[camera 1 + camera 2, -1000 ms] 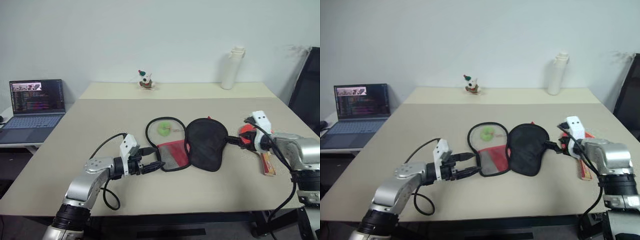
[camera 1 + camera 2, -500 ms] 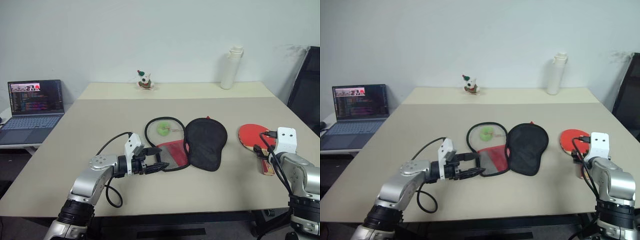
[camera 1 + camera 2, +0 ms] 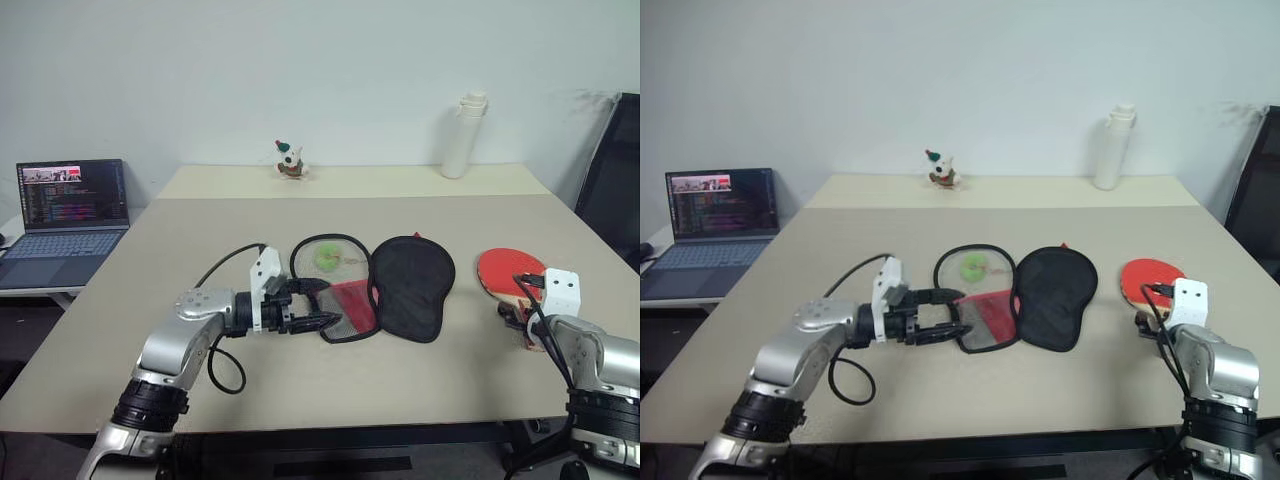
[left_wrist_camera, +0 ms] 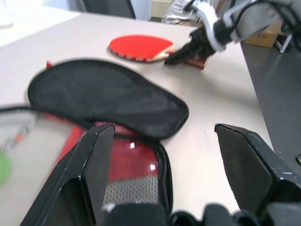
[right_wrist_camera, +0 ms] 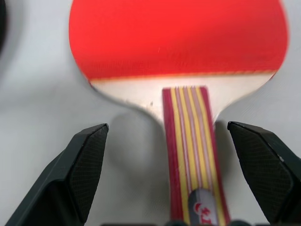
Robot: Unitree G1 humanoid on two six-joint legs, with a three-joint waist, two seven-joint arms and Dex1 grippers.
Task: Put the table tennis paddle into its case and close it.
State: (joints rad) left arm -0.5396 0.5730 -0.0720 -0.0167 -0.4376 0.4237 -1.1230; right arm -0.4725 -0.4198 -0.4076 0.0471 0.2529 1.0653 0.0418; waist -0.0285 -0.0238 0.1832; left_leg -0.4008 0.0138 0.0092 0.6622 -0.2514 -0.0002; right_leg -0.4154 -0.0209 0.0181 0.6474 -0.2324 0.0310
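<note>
My right gripper (image 5: 169, 179), lower right of the head view, stands spread wide astride the table tennis paddle's (image 5: 178, 47) handle, grasping nothing. My left gripper (image 3: 318, 303), centre-left, gapes empty at the case (image 3: 385, 290).

Paddle (image 5: 178, 37): smooth red rubber, striped wooden handle. Case (image 3: 385, 288): matt black cloth (mesh inside).

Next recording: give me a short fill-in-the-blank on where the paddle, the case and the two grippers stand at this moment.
1. The table tennis paddle lies on the table with its ____ rubber face up.
2. The case lies ____, unzipped, both halves spread flat.
3. The right gripper has its fingers on either side of the paddle's ____.
4. The left gripper, fingers apart, is at the case's ____ half.

Missing words: red; open; handle; mesh
</note>
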